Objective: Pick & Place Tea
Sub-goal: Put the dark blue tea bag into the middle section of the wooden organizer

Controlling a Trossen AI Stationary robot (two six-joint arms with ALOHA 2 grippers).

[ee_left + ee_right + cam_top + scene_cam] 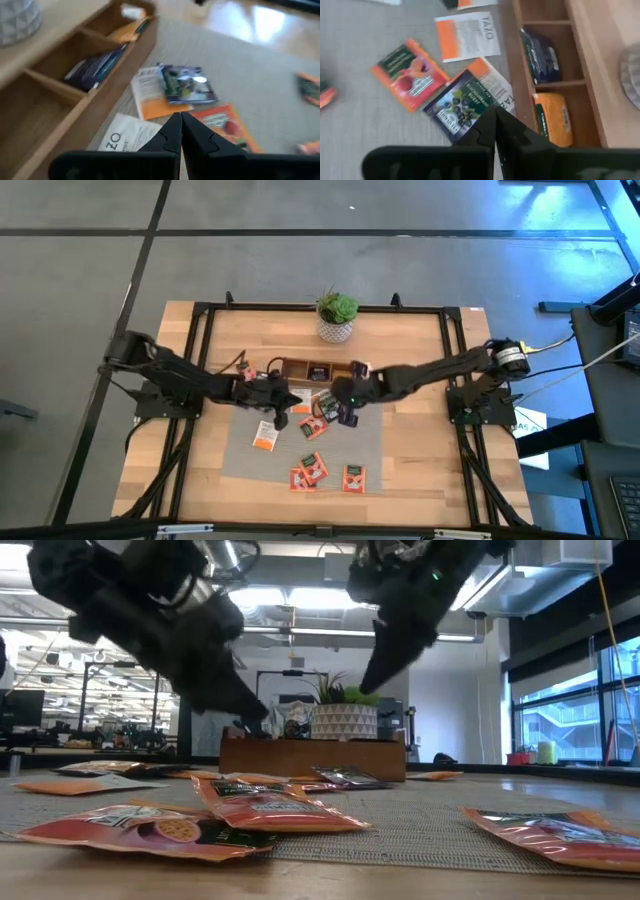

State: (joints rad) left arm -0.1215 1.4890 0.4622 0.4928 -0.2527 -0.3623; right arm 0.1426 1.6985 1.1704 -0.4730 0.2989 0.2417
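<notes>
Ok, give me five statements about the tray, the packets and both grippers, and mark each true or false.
1. The wooden tray has a dark packet in its middle compartment. True.
2. A dark berry packet lies partly on top of a white and orange packet. True.
3. The left gripper is wide open. False: its fingers are together, holding nothing.
4. The potted plant stands on the grey mat. False: it stands on the bare wood behind the tray.
5. The right gripper holds an orange-red packet. False: it is shut and empty.

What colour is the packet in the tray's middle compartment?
Dark blue packet; the right wrist view shows it best.
</notes>
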